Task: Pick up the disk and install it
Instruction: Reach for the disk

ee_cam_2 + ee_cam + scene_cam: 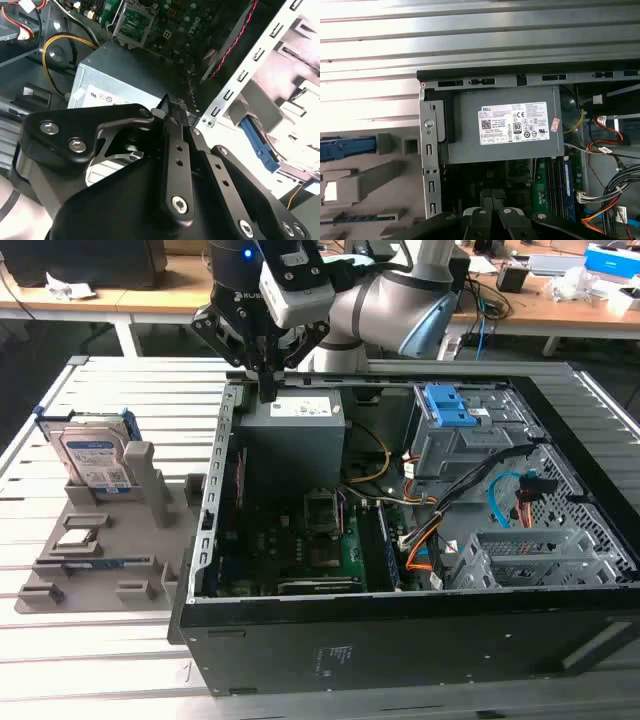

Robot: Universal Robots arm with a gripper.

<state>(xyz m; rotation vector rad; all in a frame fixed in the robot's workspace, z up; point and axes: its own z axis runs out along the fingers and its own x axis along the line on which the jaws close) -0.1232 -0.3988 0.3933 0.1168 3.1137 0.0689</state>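
Observation:
The disk stands upright in a grey holder on the slatted table, at the exterior view's left and outside the computer case. It is silver-grey with a white-and-blue label and blue side rails. In the first wrist view its blue-railed edge lies beside the case wall. My gripper hangs over the case's back corner nearest the holder, above the power supply, well apart from the disk. In both wrist views the black fingers are pressed together with nothing between them.
The open computer case holds a grey power-supply box with a white sticker, a motherboard, loose cables and a grey drive cage with blue latches. Another small part lies on the holder. Desks stand behind.

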